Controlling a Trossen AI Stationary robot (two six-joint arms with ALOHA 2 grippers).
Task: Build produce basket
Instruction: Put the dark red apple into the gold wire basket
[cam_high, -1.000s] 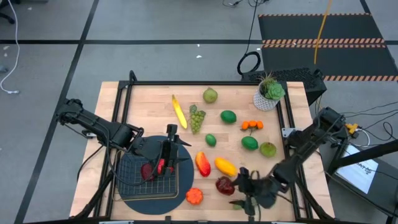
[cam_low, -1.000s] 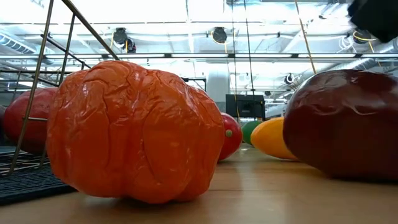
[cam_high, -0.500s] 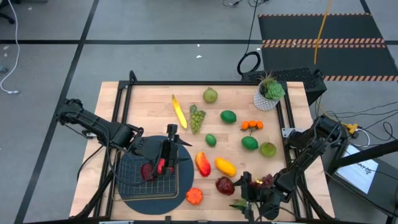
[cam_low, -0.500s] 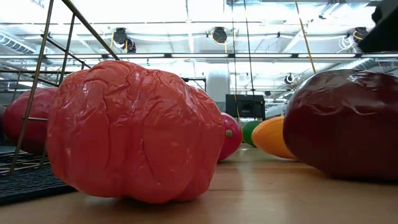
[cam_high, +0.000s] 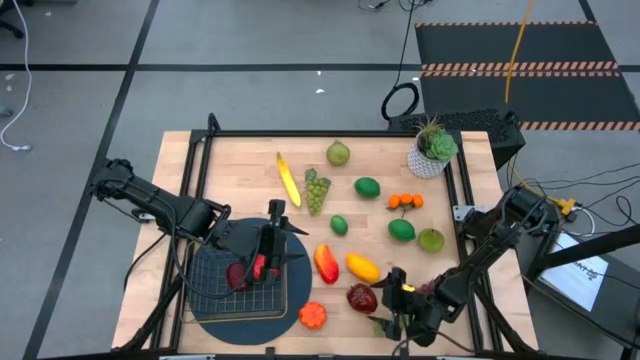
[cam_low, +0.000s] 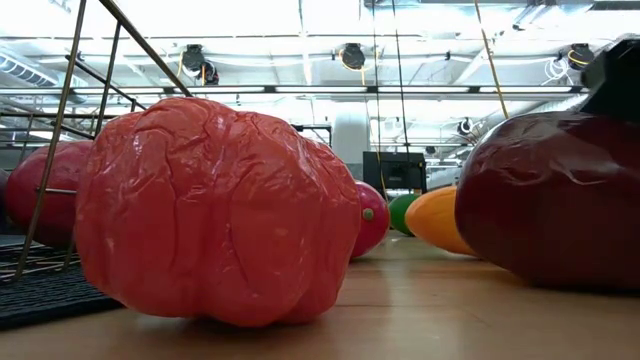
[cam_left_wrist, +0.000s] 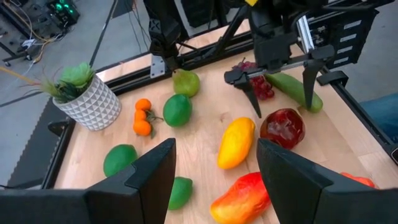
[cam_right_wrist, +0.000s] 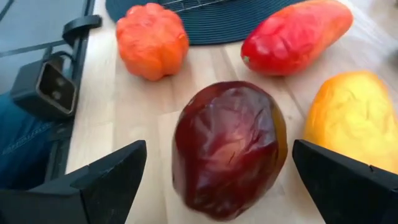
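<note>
The wire basket (cam_high: 225, 280) sits on a round dark mat with red apples (cam_high: 246, 272) in it. My left gripper (cam_high: 270, 248) hovers open above its right side with nothing between its fingers (cam_left_wrist: 143, 177). Produce lies on the wood. My right gripper (cam_high: 384, 300) is open near the front right edge. Its fingers stand on either side of a dark red apple (cam_right_wrist: 227, 149) that rests on the table without visibly touching it. The same apple (cam_left_wrist: 283, 127) shows below my right gripper (cam_left_wrist: 283, 111). An orange pepper (cam_low: 210, 210) lies near the mat.
Around the dark red apple lie a yellow fruit (cam_high: 362, 267) and a red-yellow one (cam_high: 326, 263). Purple grapes (cam_left_wrist: 260, 86) and a cucumber (cam_left_wrist: 300, 93) are behind my right gripper. Banana (cam_high: 288, 180), green grapes (cam_high: 316, 188), limes, oranges (cam_high: 405, 201) and a potted plant (cam_high: 433, 150) are farther back.
My right gripper has sunk toward the table and tipped further down, closing in on the dark red apple. In the low view its dark body has come down into the picture's upper right. No produce has moved.
</note>
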